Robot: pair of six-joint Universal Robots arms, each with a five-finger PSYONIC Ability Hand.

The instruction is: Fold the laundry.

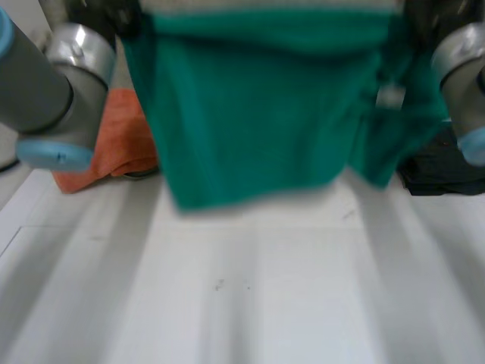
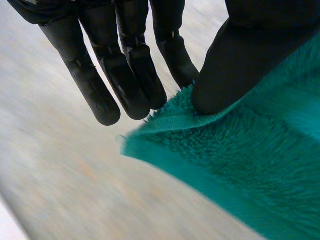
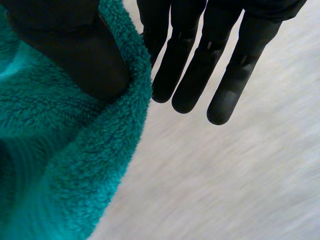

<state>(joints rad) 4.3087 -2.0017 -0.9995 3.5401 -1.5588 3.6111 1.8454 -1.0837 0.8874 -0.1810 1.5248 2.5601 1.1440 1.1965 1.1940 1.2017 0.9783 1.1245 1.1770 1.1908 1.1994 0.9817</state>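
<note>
Well, the grip looks like the weak spot to me. The green fleece cloth (image 1: 258, 114) hangs in the air at twelve o'clock over the white table (image 1: 250, 296), lower hem loose, and each hand has only a thin margin of it. If either thumb slips on that fluffy pile, I'd expect one side to drop and the whole thing to land in a heap. A sideways swing could also drag it over the orange cloth (image 1: 121, 148) at ten o'clock or the dark cloth (image 1: 443, 171) at three o'clock.

The left hand (image 2: 125, 75) has its fingers (image 2: 100, 95) nearly straight and close together, with the thumb pressed down on a corner of the fleece and trapping it against the nearest finger. The right hand (image 3: 195, 70) does much the same: straight fingers, thumb bearing on the rolled edge of the cloth, a pinch and nothing more. Neither palm wraps the fabric.
</note>
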